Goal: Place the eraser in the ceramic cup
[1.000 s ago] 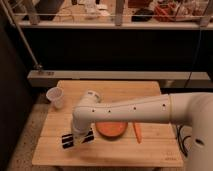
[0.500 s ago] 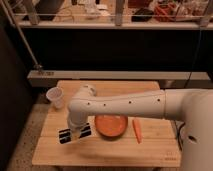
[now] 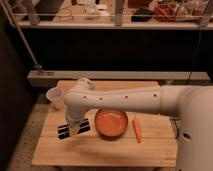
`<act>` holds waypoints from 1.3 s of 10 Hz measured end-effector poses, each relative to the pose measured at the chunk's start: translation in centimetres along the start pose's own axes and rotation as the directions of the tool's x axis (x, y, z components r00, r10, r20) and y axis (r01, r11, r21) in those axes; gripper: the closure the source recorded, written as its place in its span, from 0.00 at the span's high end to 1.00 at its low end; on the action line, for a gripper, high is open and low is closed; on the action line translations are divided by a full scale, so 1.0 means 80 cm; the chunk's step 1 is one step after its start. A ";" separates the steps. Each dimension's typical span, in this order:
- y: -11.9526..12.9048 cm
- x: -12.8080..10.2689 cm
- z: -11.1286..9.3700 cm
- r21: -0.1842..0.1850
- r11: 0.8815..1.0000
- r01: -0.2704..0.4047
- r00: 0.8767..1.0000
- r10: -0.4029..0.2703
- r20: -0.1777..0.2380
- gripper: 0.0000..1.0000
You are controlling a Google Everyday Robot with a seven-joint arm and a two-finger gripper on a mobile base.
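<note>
The eraser (image 3: 64,132), a black bar with thin white stripes, is held level a little above the left part of the wooden table (image 3: 105,152). My gripper (image 3: 75,126) points down from the white arm and is shut across the eraser's middle. The ceramic cup (image 3: 54,98), small and whitish, stands upright at the table's far left edge, up and to the left of the gripper and apart from it.
A wide orange bowl (image 3: 111,123) sits just right of the gripper. An orange carrot-like stick (image 3: 137,128) lies to the right of the bowl. A grey ledge (image 3: 125,76) runs behind the table, with a cluttered shelf above.
The arm has carried the eraser slightly up and toward the table's far side, closer to the cup. The cup, bowl and orange stick have not moved.
</note>
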 end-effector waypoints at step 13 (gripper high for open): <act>-0.082 0.025 -0.079 0.003 0.990 -0.139 0.990 0.139 0.036 0.03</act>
